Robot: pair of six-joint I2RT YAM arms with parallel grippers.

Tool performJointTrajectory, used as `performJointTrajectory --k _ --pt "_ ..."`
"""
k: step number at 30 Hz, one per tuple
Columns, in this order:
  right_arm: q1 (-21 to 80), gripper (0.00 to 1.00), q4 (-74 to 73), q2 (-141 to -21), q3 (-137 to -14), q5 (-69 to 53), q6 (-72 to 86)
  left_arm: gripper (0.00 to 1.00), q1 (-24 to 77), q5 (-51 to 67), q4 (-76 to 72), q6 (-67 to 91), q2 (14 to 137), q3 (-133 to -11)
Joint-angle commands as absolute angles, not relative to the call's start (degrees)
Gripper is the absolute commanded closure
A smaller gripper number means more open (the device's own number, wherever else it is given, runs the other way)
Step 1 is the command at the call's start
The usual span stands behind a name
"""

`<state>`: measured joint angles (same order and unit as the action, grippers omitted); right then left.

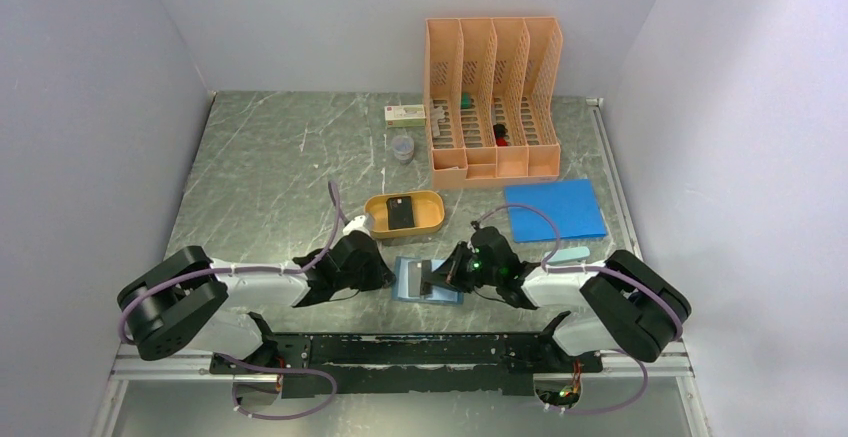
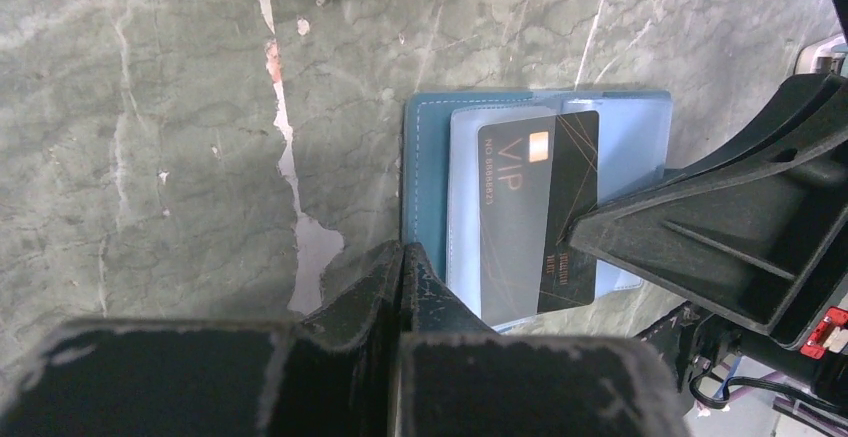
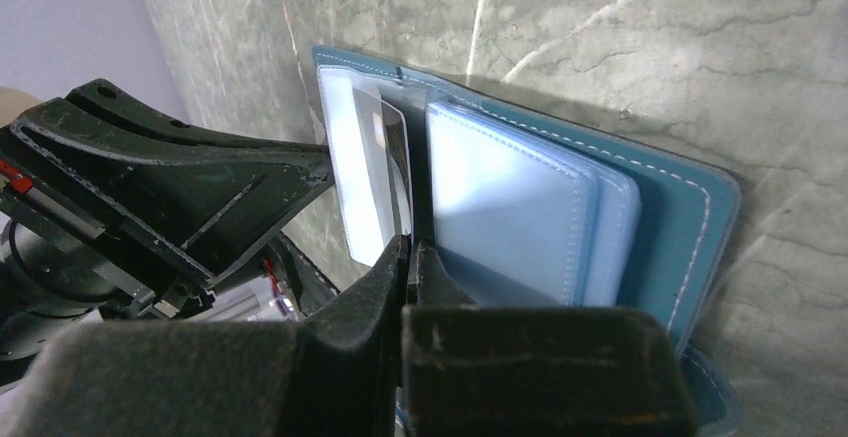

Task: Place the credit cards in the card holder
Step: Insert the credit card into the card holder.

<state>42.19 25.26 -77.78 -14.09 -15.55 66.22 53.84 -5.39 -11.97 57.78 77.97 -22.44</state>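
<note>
Open teal card holder (image 2: 425, 177) lying flat on the table (image 1: 270, 177), low and centre in the top view, between the 2 arms. 1 black VIP card (image 2: 535, 217) lies over its clear inner pockets, partly within the left pocket stack.

Right claw (image 3: 410, 252): fingers pressed together on the card's edge, the card seen edge-on running down into the gap between them. In the left wrist view this claw enters from the right of the frame and meets the card's right edge.

Left claw (image 2: 401, 257): fingers pressed together, tip at the holder's left edge. Whether it grips the cover cannot be told.

1 second dark card (image 1: 401, 212) lies in the orange oval tray (image 1: 372, 207), just above the holder in the top view. Blue sheet (image 1: 555, 209) at centre right. Orange file organizer (image 1: 493, 97) at upper centre.
</note>
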Motion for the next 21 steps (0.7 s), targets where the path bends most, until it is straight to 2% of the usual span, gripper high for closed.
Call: performJointTrajectory --k 1,2,6,9,13,21 --pt "43.55 1.0 22.15 -78.01 -14.68 -14.15 65.07 0.95 54.41 -5.04 -5.77 58.51 79.06 -19.62" --pt "43.52 0.98 21.28 -77.81 -14.99 -14.15 64.55 0.95 54.42 -5.03 -5.84 58.58 78.98 -19.61" --pt "43.67 0.72 18.69 -77.11 -16.35 -14.14 62.89 0.95 54.45 -4.88 -6.28 58.71 78.79 -19.43" --pt "43.75 0.6 17.7 -77.08 -17.06 -14.18 62.11 0.95 54.44 -4.62 -6.57 58.78 78.99 -19.47" --pt "44.2 0.55 17.03 -77.57 -17.83 -14.32 61.39 0.95 54.51 -4.13 -7.28 58.84 79.13 -19.27" --pt "46.65 0.53 16.03 -79.82 -20.29 -14.33 60.73 0.95 55.06 -3.35 -9.25 59.15 78.58 -18.77"
